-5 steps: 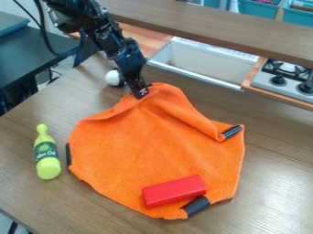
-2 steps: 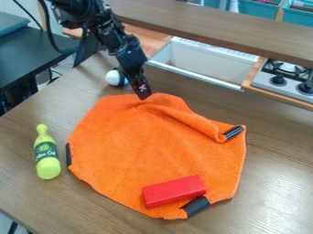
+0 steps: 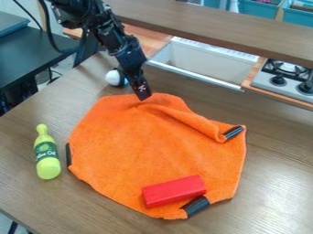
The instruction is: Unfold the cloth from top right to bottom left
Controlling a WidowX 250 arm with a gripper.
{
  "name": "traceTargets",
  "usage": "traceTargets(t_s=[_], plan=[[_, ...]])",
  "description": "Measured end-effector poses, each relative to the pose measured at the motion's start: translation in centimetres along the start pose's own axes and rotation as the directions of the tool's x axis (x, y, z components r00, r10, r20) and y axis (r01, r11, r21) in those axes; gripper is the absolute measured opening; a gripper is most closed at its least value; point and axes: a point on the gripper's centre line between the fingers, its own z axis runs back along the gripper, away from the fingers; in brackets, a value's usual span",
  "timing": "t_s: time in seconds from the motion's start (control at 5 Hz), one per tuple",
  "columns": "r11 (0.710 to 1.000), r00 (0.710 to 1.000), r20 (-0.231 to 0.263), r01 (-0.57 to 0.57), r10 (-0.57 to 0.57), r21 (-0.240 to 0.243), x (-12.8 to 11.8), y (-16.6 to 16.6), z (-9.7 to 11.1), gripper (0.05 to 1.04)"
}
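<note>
Cloth (image 3: 153, 148) — below end effector (image 3: 144, 98) — top edge at its tip

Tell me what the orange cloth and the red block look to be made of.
The orange cloth looks like soft, matte terry or microfibre, judging by its fuzzy surface. The red block has smooth, even faces, perhaps painted wood or plastic.

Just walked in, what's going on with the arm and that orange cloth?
The robot arm has its tool at the cloth's upper edge; I can't tell whether it grips it. The job is unfolding the cloth, which lies mostly spread out, with a fold along its upper right side. A red block sits on it near the bottom edge, and a bottle is on the table to the left in view.
</note>
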Motion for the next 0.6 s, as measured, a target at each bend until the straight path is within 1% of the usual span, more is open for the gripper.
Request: traceTargets(t_s=[0.2,0.4,0.6], plan=[[1.0,1.0,-0.012,0.001,-0.001,-0.016,-0.4,-0.5,-0.2,1.0],[0.999,1.0,-0.003,-0.007,0.006,-0.032,0.6,-1.3,2.6,1.0],[0.991,0.998,-0.019,-0.064,0.062,-0.119,0.1,-4.0,4.6,0.999]])
